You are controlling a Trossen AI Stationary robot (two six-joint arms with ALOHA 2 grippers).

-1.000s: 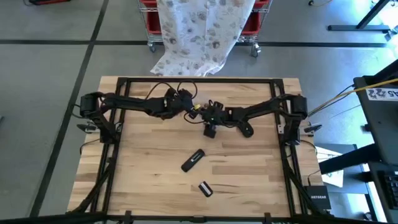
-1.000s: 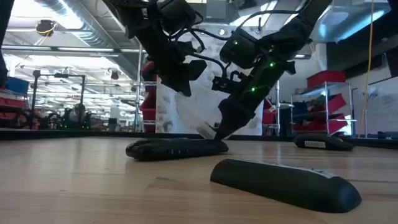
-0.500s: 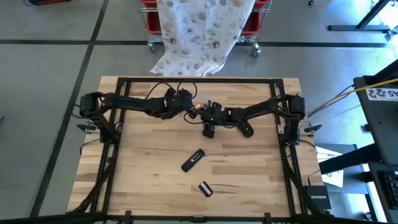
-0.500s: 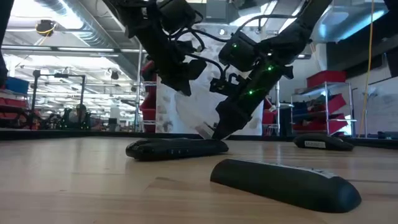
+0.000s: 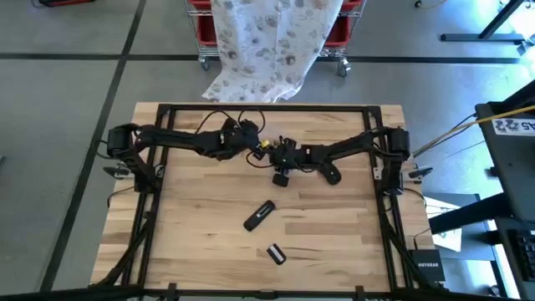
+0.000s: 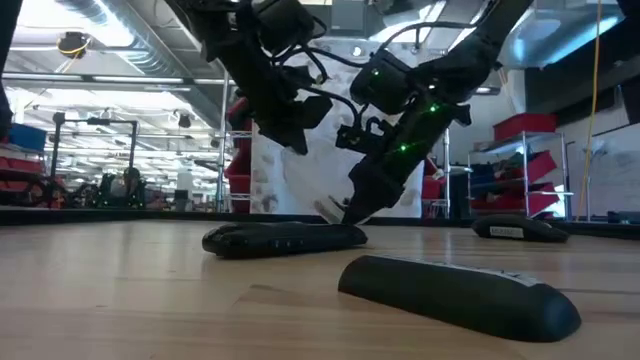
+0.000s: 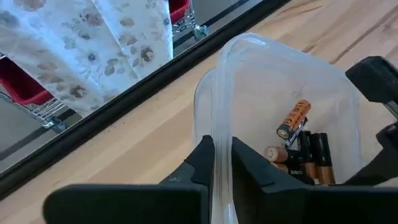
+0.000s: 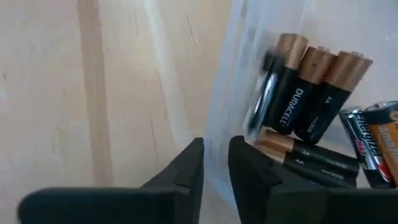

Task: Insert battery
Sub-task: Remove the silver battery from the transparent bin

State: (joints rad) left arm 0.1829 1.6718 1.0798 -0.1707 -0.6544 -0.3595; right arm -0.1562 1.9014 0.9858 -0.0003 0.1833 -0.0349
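Several AA batts (image 8: 323, 106) in clear tub (image 7: 249, 81).

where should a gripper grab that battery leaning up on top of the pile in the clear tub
Take the tilted battery across the middle of its body, coming down from the open top of the clear tub. It leans on the other batteries with both ends free, so its sides look reachable. The left gripper pinches the tub rim.

Clear glossy plastic tub (image 7: 261, 106) — pale, smooth wood table (image 5: 201, 201).
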